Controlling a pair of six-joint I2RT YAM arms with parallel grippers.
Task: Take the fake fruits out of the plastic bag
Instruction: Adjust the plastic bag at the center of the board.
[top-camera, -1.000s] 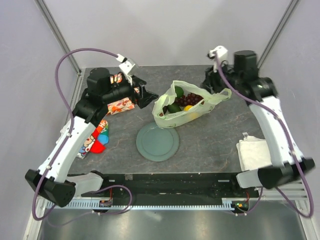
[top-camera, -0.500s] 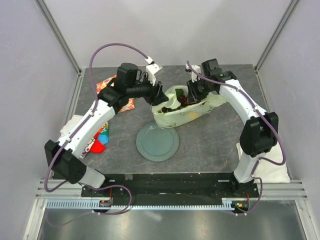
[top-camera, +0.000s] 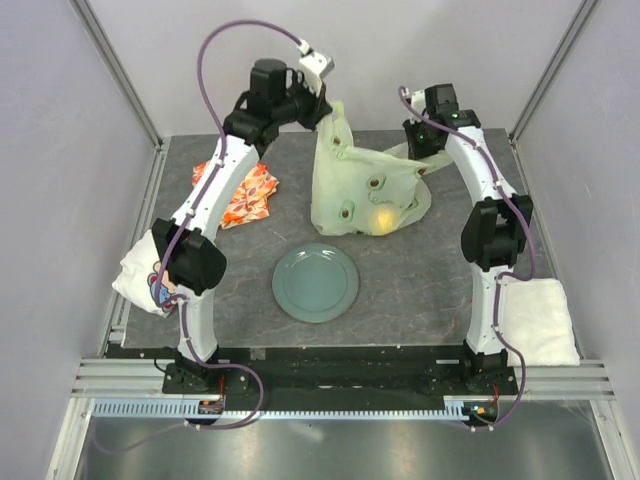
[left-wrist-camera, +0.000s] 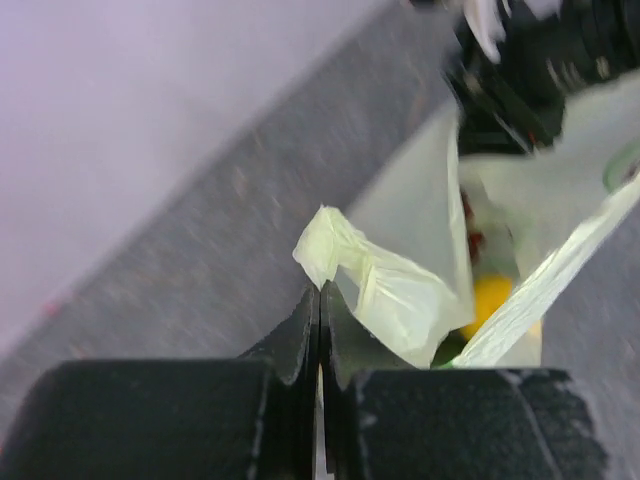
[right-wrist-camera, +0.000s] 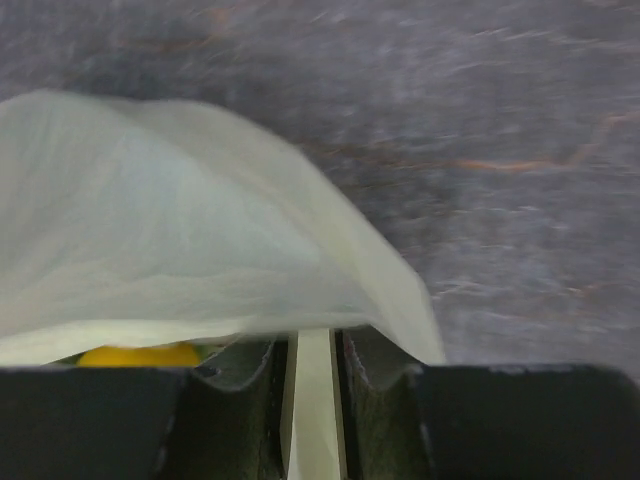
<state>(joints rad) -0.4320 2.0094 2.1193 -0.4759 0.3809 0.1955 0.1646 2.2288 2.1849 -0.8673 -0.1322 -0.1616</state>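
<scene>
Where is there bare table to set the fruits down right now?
Bare table flanks the empty plate: one patch toward the left arm, one toward the right arm. The back is crowded: the left claw and right claw pinch the plastic bag there, with the orange cloth beside it.
</scene>
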